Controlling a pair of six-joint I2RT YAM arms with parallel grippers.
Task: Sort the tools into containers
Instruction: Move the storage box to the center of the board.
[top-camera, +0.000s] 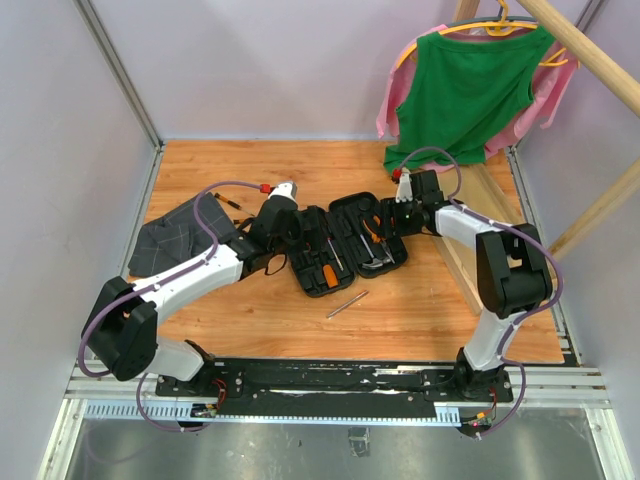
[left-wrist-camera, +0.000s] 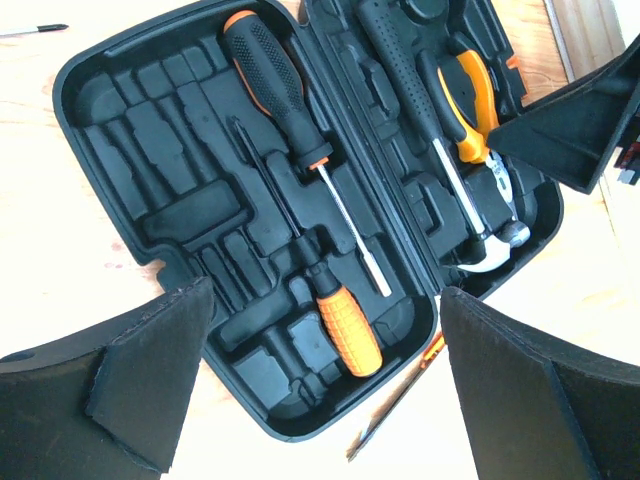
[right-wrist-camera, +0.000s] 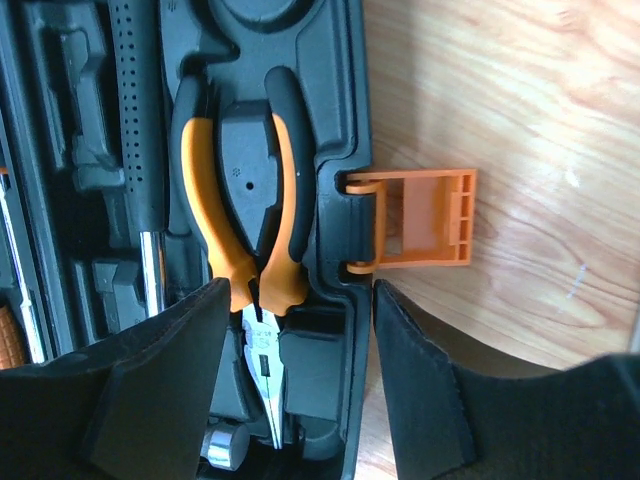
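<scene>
open tool case (left-wrist-camera: 130, 130) holds hammer (left-wrist-camera: 405, 65), pliers (left-wrist-camera: 478, 105), two screwdrivers (left-wrist-camera: 270, 70)

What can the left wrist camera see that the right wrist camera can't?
Only the left wrist view shows the black-handled screwdriver and the orange-handled screwdriver whole, plus a thin loose tool lying outside the black case. Only the right wrist view shows the whole orange latch, flipped open. Both show the pliers and the hammer resting in that case.
</scene>
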